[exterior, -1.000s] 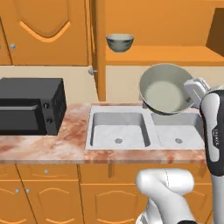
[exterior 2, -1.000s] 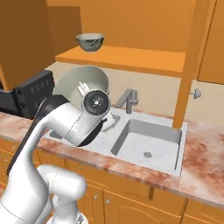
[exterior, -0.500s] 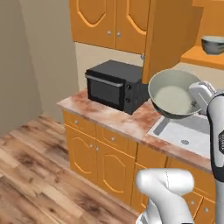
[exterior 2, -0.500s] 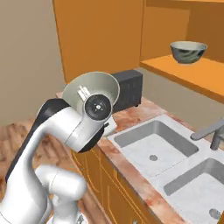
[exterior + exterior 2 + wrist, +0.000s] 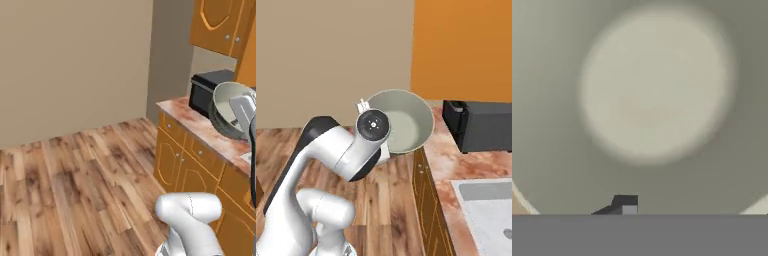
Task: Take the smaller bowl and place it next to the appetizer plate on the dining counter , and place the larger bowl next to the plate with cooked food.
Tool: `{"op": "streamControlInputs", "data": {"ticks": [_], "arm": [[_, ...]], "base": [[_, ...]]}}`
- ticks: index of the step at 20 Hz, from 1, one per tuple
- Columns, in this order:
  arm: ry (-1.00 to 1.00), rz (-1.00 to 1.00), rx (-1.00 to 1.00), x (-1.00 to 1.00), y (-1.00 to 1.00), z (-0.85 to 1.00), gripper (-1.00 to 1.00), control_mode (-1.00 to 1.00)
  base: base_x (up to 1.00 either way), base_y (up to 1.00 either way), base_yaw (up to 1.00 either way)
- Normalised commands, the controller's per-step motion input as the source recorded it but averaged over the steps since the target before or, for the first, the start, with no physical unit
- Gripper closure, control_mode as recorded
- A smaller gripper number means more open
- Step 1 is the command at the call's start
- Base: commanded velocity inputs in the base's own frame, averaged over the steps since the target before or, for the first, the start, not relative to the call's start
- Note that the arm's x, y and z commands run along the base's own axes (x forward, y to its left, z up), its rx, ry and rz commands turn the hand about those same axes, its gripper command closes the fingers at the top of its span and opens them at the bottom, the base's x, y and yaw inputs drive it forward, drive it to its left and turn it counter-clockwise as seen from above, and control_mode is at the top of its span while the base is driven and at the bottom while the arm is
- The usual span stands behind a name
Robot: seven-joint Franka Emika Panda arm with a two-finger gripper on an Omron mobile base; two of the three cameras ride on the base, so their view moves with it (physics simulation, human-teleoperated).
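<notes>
We see the larger bowl (image 5: 403, 120) carried in the air at the end of the arm, tipped on its side with its cream inside facing the tool (image 5: 624, 206), above the floor beside the marbled tabletop (image 5: 456, 170). The tool grips its rim. A black microwave (image 5: 483, 125) stands just behind.

A black microwave (image 5: 483, 125) sat on the marbled counter (image 5: 456, 165), near its end by the wall. A sink (image 5: 488, 210) was set into the counter beside it. Orange cabinets (image 5: 190, 160) stood below, over wood floor (image 5: 75, 190).
</notes>
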Motion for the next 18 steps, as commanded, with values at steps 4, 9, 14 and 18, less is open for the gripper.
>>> {"op": "streamControlInputs", "data": {"ticks": [4, 9, 14, 18], "arm": [[0.0, 0.0, 0.0, 0.0, 0.0, 0.0, 1.0, 1.0], [0.0, 0.0, 0.0, 0.0, 0.0, 0.0, 1.0, 1.0], [0.0, 0.0, 0.0, 0.0, 0.0, 0.0, 1.0, 1.0], [0.0, 0.0, 0.0, 0.0, 0.0, 0.0, 1.0, 1.0]], "base": [[-0.05, 0.38, 0.92], [-0.04, 0.49, 0.86], [0.9, -0.07, 0.56], [1.0, -0.51, 0.1]]}}
